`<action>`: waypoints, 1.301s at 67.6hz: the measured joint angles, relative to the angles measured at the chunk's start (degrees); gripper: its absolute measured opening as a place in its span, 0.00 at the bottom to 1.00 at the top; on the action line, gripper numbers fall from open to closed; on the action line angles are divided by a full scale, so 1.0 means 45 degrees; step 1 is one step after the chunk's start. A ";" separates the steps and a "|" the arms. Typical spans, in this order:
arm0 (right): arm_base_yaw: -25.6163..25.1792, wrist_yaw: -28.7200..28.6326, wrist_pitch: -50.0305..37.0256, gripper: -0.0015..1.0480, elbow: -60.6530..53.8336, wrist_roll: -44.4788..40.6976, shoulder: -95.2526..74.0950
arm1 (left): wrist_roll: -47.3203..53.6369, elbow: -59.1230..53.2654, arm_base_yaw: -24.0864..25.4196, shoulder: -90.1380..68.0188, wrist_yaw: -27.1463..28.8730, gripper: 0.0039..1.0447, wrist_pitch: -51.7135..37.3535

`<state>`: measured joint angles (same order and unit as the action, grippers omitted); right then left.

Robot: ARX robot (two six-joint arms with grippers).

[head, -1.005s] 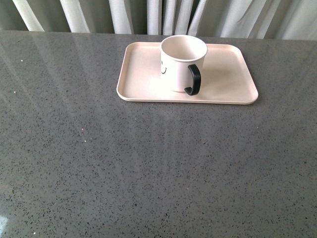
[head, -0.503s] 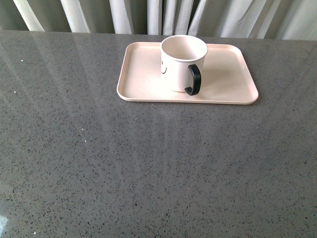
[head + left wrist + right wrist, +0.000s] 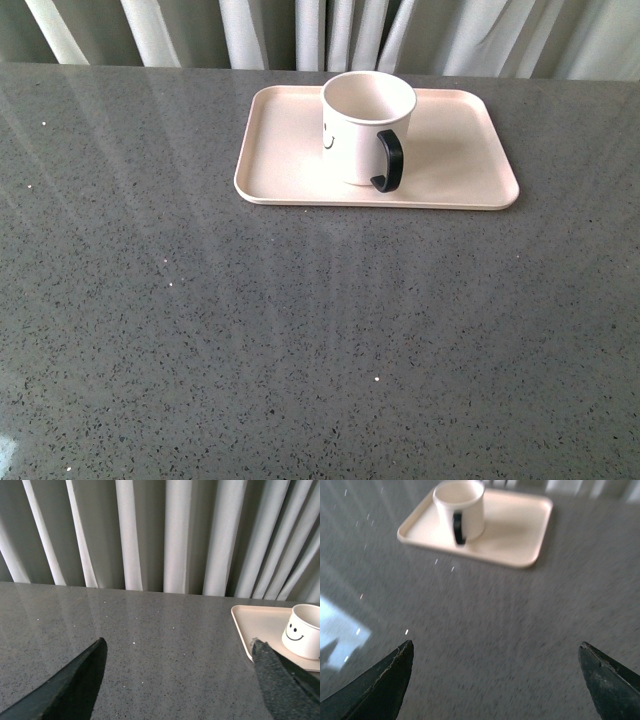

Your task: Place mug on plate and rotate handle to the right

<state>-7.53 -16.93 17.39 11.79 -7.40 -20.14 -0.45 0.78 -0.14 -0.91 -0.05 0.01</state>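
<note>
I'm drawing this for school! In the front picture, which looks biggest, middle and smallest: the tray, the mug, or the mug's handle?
1. The pale pink tray, widest by far.
2. The white smiley mug standing on it.
3. The black handle of the mug, smallest.
All three sit together, so nearness to the camera doesn't confuse the order.

So the whole surface is a dark grey speckled countertop [image 3: 300,330], pretty glossy, and it runs under and out ahead of the left gripper [image 3: 178,642] all the way to pale pleated curtains [image 3: 175,530] hanging right behind its far edge, with darker shadowy gaps between the folds. You can see soft pale streaks of those curtains mirrored in the stone, plus tiny white flecks scattered around. Ahead of the right gripper [image 3: 495,644] it's the same grey top, a bit blurry, with a bright bluish-white patch of reflected light [image 3: 340,625] just off one of its fingers.
</note>
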 joint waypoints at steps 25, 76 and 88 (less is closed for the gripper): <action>0.0976 -0.0665 -0.5027 0.91 0.6586 -0.3711 -1.3687 | 0.0024 0.0000 0.0000 0.0000 0.0005 0.91 0.0000; 0.5042 0.1569 -0.0277 0.91 1.7082 -0.6479 -2.2430 | 0.0024 0.0000 0.0000 0.0000 0.0010 0.91 0.0000; 0.5202 0.1807 0.0573 0.91 1.7942 -0.6339 -2.3110 | 0.0029 0.0000 0.0000 0.0000 0.0010 0.91 0.0000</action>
<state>15.88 -8.80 19.97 92.53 -35.92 -124.14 -0.32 0.78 -0.14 -0.91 -0.01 0.01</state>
